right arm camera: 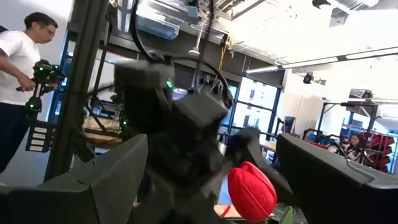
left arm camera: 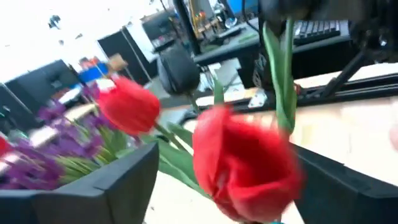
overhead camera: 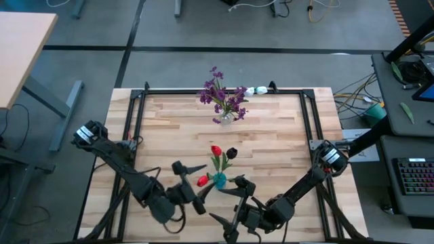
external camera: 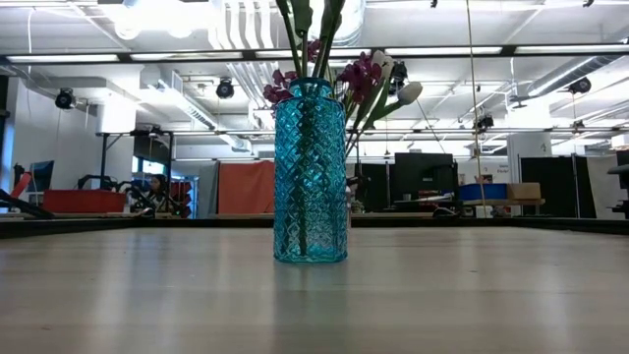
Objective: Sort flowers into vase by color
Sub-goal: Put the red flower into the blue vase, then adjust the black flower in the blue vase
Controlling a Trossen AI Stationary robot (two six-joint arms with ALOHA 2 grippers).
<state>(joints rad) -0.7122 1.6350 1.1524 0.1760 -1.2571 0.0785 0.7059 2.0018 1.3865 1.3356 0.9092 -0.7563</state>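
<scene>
- Wooden table (overhead camera: 271, 146) in a big open workshop, desks and monitors behind, and a person in a white shirt (right arm camera: 18, 56) standing off in the background of the right wrist view.
- Far side, centre: the clear vase (overhead camera: 226, 119) already carries the purple flowers (overhead camera: 222, 97), so that colour looks sorted. White buds (overhead camera: 255, 90) stand in it too, leaning right, as far as I can tell.
- Near centre: the blue vase (external camera: 311, 172) holds a red tulip (overhead camera: 216, 151) and a near-black bloom (overhead camera: 231, 154).
- Here's the live one: the left gripper (overhead camera: 192, 177) is open around a second red tulip (overhead camera: 203, 180) leaning left in the blue vase, its head between the fingers in the wrist view. Clamped on the stem? No.
- The right gripper (overhead camera: 239, 191) hovers close on the vase's near right, fingers spread apart, empty.
- I'd call it roughly halfway: the buds' and that dark bloom's mixed company remains.
- Tight quarters, with both grippers crowding the vase and standing stems in the path.
</scene>
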